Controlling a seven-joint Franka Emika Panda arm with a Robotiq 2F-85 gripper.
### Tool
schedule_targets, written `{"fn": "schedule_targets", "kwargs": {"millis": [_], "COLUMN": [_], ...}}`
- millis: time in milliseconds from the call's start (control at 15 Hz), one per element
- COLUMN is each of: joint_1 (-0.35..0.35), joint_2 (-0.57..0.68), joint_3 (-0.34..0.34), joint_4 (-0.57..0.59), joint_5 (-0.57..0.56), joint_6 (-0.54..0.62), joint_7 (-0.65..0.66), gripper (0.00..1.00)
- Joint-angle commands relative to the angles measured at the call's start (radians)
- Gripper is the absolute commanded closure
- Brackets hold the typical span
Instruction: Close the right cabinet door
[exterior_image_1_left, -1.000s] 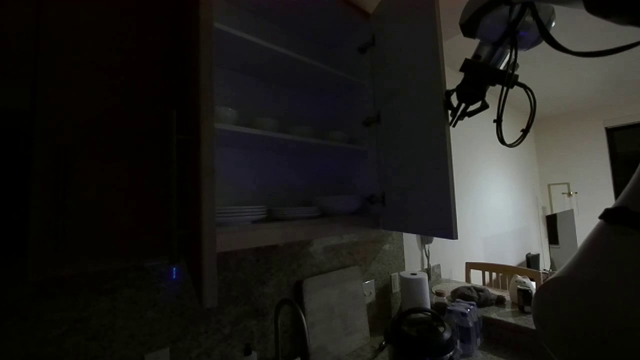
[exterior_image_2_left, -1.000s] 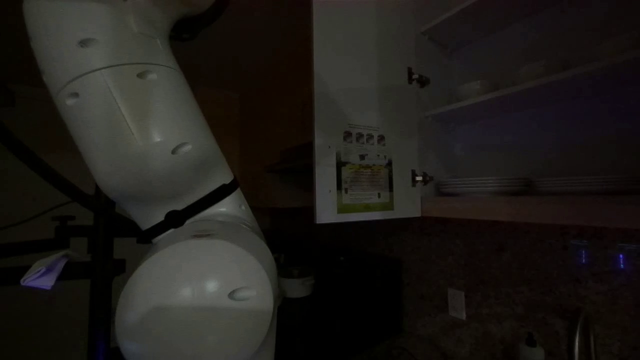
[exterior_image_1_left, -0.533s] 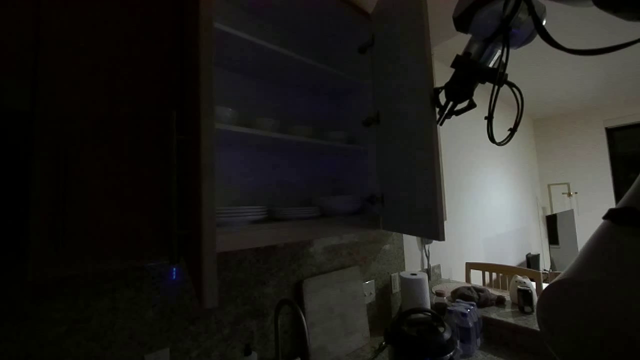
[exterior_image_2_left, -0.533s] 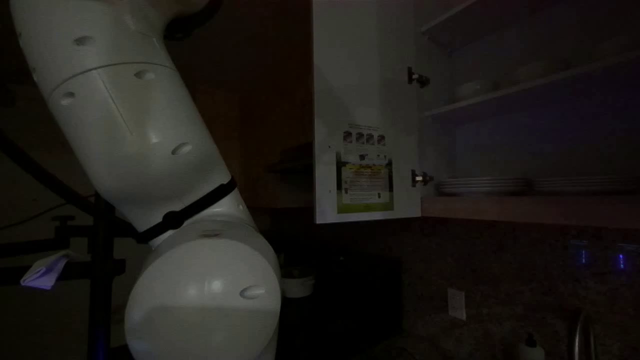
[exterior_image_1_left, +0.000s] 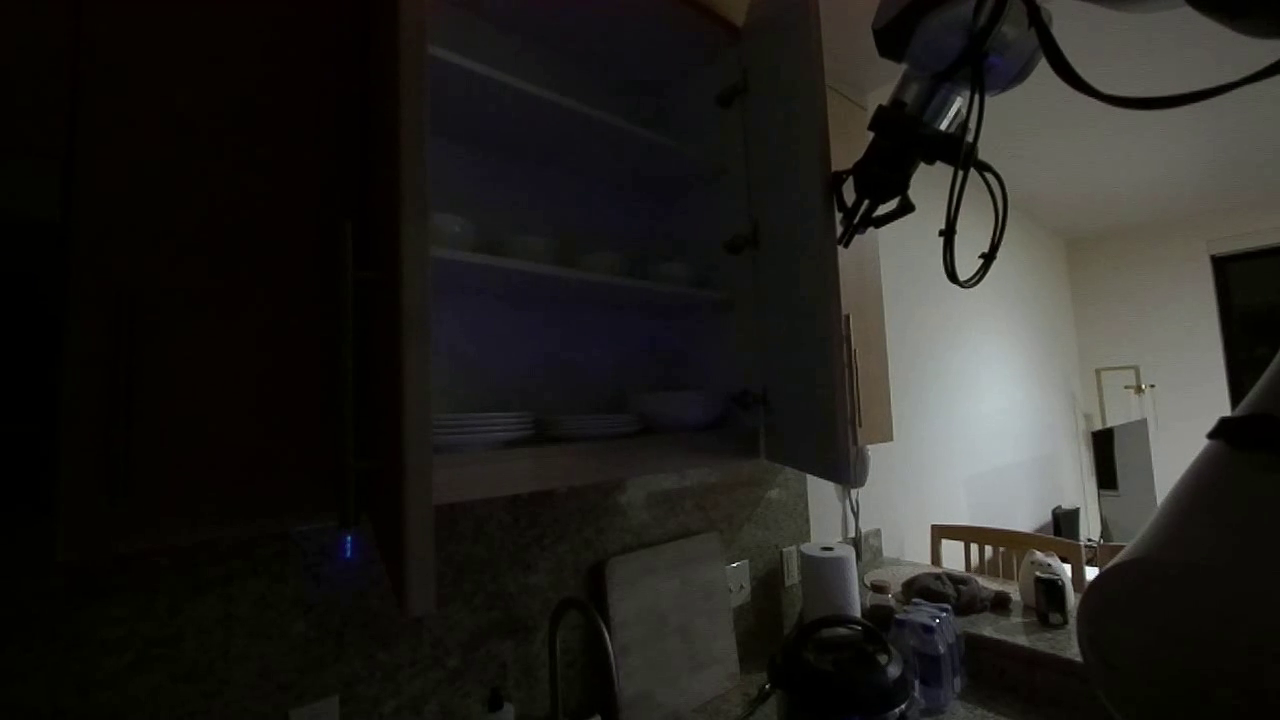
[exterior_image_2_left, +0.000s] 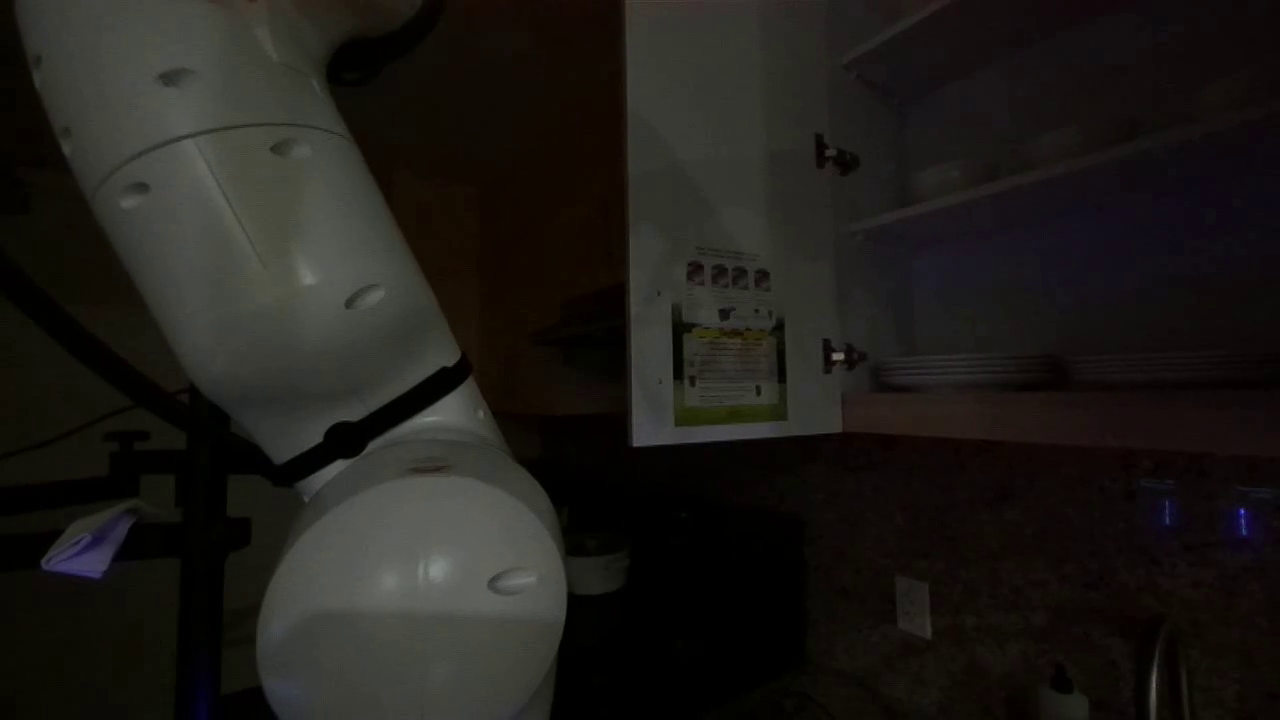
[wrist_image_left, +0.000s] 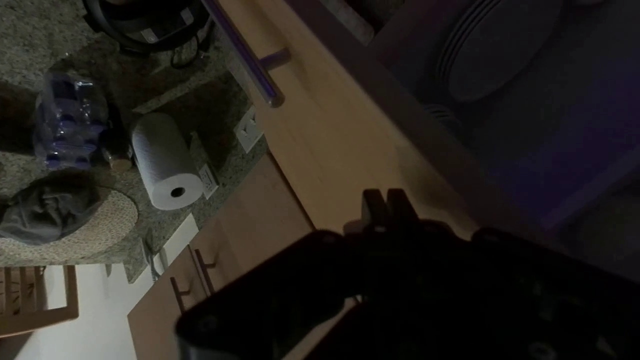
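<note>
Jaws beside door (wrist_image_left: 345, 140), plates (wrist_image_left: 501, 49) beyond

tool (exterior_image_1_left: 849, 238) beside open cabinet door (exterior_image_1_left: 797, 260)

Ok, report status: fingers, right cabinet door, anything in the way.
Fingers shut or nearly so, at outer side of right cabinet door, contact unclear. Door stands open. No blockage seen; plates stacked inside the cabinet.

The white arm (exterior_image_2_left: 300, 330) is round and smooth, with little oval dents (exterior_image_2_left: 365, 296) and a black strap (exterior_image_2_left: 400, 406). The gripper (wrist_image_left: 387, 204) looks black, with loopy black cables (exterior_image_1_left: 947, 233).
</note>
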Motion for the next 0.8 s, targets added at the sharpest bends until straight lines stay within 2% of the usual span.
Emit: {"fn": "schedule_targets", "kwargs": {"millis": [0,400,733], "joint_1": [0.009,0.031,0.04], "joint_2": [-0.031,-0.052,0.032], "joint_3": [0.044,0.131,0.21], "joint_4": [-0.016,-0.008,0.045], "joint_5": [0.011,0.008,-0.015], "joint_6": [0.003,0.018,0.044], "joint_7": [0.007,0.044,0.18], "gripper": [0.92,0.92,0.93]}}
